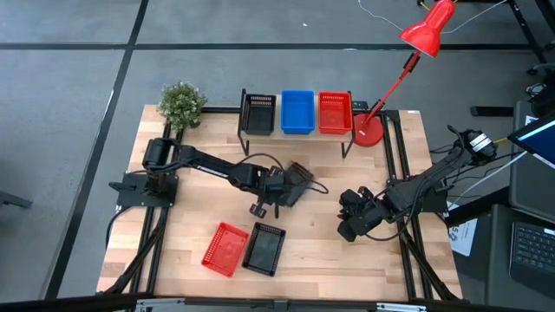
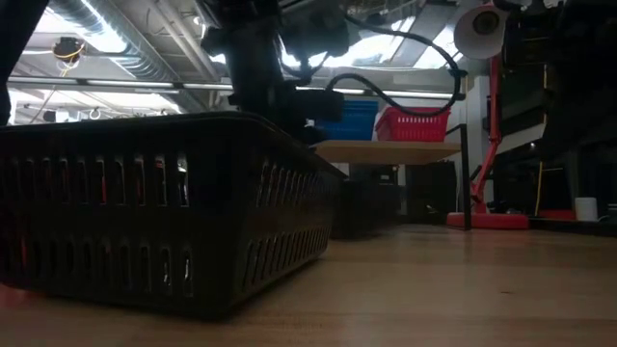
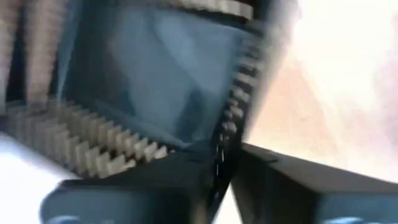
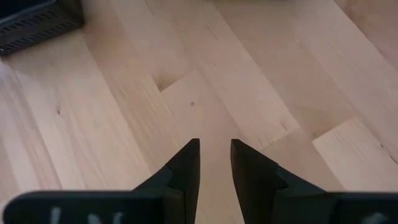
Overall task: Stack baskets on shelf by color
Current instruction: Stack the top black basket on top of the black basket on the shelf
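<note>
Left tool (image 1: pixel 290 186) is carrying a black basket (image 1: pixel 299 180) above mid-counter, fingers closed on its rim; the left wrist view is showing mesh wall pinched between the two dark fingers. The basket is hanging tilted, its long axis running roughly diagonal toward the far right of the counter (image 1: pixel 347 260), not square to anything yet.

Right tool (image 4: pixel 214 152) is hovering low over bare wood on the right side, fingers nearly together with a thin gap, holding nothing.

On the shelf (image 1: pixel 299 132): black stack (image 1: pixel 258 113) at left, blue stack (image 1: pixel 297 112) in the middle, red stack (image 1: pixel 335 113) at right, each with its long axis pointing away from the front edge. On the near counter a red basket (image 1: pixel 225 249) and another black basket (image 1: pixel 264 249) are lying side by side, both angled slightly, openings up.

Judgement: the step in hand is taking the carried basket to the black stack. To do it well, it is worth levelling the basket first, turning its long axis to match the stack's, then coming in from above so the walls nest rather than catch on the rim. Releasing only once it is seated; the neighbouring blue stack is sitting just beside, so drift that way risks a knock.
</note>
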